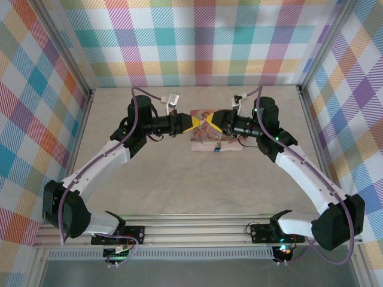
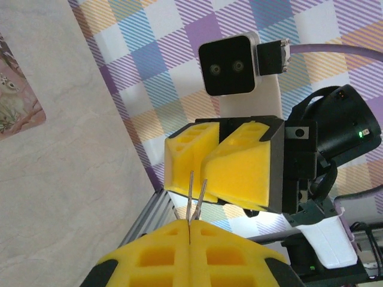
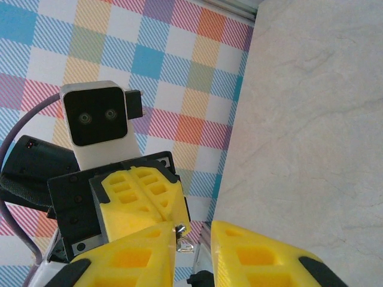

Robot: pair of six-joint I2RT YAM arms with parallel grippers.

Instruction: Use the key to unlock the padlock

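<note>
Above the table's middle, my left gripper [image 1: 196, 122] and right gripper [image 1: 213, 122] meet tip to tip over the pink picture box [image 1: 203, 141]. The left gripper [image 2: 190, 226] is shut on the key [image 2: 195, 200], whose thin grey metal sticks out of the pinched pads. In the right wrist view, the key [image 3: 187, 237] lies between the open fingers of my right gripper [image 3: 194, 251], close against its left pad [image 3: 137, 257]. The tiny blue padlock [image 1: 217, 148] rests by the box's near edge, below both grippers.
A corner of the pink box [image 2: 12, 101] lies on the beige tabletop [image 1: 179, 179]. Plaid walls enclose the back and both sides, and an aluminium rail [image 1: 197, 230] carrying both arm bases runs along the near edge.
</note>
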